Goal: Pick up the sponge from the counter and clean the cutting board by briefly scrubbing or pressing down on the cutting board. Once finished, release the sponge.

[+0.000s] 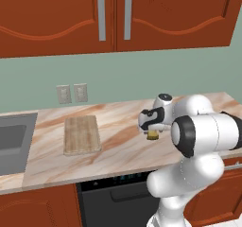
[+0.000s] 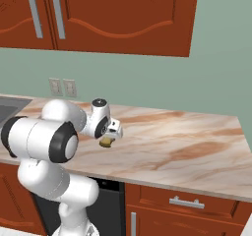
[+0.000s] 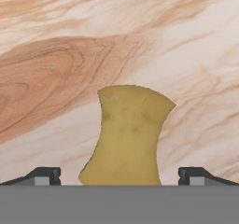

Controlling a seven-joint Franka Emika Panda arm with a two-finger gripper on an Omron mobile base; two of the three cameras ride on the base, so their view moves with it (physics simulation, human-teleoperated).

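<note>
The mustard-yellow sponge (image 3: 128,134) lies on the marbled counter (image 3: 56,69), directly under my hand. My gripper (image 3: 119,176) is open, with one dark fingertip on each side of the sponge and clear of it. In the base views the sponge (image 1: 152,135) (image 2: 106,142) peeks out just below the white hand (image 1: 152,119) (image 2: 107,127), which hides the fingers. The light-tan cutting board (image 1: 82,134) rests flat on the counter (image 1: 123,145), well to the left of the hand and near the sink.
A grey sink basin (image 1: 13,143) is set into the counter at the far left. Two wall outlets (image 1: 72,93) sit above the board. Red-brown cabinets (image 1: 113,18) hang overhead. The worktop (image 2: 187,146) stretches on to the right of the arm.
</note>
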